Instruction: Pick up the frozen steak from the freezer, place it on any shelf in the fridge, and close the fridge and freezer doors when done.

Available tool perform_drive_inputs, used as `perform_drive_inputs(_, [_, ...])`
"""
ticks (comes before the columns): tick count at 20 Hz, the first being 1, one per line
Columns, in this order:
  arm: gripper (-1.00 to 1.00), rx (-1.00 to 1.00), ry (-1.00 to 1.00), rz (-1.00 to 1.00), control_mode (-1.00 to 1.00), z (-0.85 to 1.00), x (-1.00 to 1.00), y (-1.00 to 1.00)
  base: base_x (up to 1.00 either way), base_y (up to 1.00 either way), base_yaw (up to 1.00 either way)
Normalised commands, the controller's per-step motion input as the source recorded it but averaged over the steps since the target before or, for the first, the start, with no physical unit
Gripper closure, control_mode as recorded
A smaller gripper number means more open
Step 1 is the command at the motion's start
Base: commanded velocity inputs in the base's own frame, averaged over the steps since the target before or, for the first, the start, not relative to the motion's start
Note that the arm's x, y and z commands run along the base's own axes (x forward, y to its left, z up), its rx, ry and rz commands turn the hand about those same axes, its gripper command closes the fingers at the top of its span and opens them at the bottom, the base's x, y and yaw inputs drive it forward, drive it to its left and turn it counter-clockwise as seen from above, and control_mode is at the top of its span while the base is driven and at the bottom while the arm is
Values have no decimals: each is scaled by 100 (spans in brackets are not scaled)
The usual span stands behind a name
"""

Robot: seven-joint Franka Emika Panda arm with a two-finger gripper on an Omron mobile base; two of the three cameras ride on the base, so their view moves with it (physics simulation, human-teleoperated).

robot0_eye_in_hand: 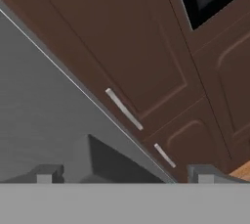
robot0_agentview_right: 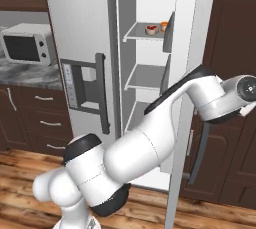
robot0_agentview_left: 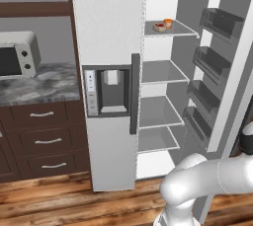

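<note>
Kitchen, mid-task: the white arm (robot0_agentview_right: 150,143) reaches round to the outer side of the open fridge door (robot0_agentview_left: 228,92), where the end effector (robot0_eye_in_hand: 125,174) hangs with its two tips set apart and nothing clamped between them. A dark grey shape (robot0_eye_in_hand: 107,162) rises in the gap, probably the door's bar handle, though whether it is touched cannot be told. Brown cabinets (robot0_eye_in_hand: 146,47) stand just behind. Past the door's dark inner bins (robot0_agentview_left: 217,22), the fridge (robot0_agentview_left: 160,72) lies open, its broad pale shelves bare apart from a small bowl (robot0_agentview_left: 159,26) and an orange cup (robot0_agentview_left: 168,22) side by side on the top one. Beside it the freezer door (robot0_agentview_left: 106,22), with its grey dispenser recess (robot0_agentview_left: 112,92), stands shut, so the freezer's contents are hidden, and whether the frozen steak lies inside cannot be told from here. Farther left, a microwave (robot0_agentview_left: 17,55) sits on the marbled counter (robot0_agentview_left: 39,84). The steak, once reached, should handle as a hard, stiff slab: fairly weighty, not fragile, and likely slick with frost. The soundest hold would be across its narrow width near the middle, squeezed firmly and carried level, since a pinch at one end could let it swing or slide out.
</note>
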Motion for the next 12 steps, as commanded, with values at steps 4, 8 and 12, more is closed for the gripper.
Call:
perform_drive_inputs(4, [-100, 10, -2, 0, -100, -13, 21, 0, 0, 0, 0])
perform_drive_inputs(8, [-100, 11, -8, 0, -100, -7, 23, 38, 0, 0, 0])
perform_drive_inputs(12, [-100, 11, -9, 5, -100, -3, 24, 83, 0, 0, 0])
